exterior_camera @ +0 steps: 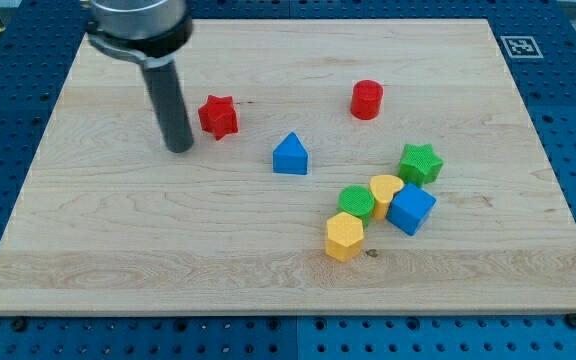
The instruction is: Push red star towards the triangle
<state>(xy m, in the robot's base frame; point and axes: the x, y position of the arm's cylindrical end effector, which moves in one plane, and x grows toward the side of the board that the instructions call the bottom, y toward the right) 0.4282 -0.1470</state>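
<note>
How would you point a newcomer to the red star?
Start at the dark rod in the board's upper left; my tip sits just left of the red star. The other red block, a cylinder, is round and farther right.

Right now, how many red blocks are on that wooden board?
2. The red star sits near the view's top left, just right of my tip. The red cylinder stands further right, near the top. No red block seems hidden.
</note>
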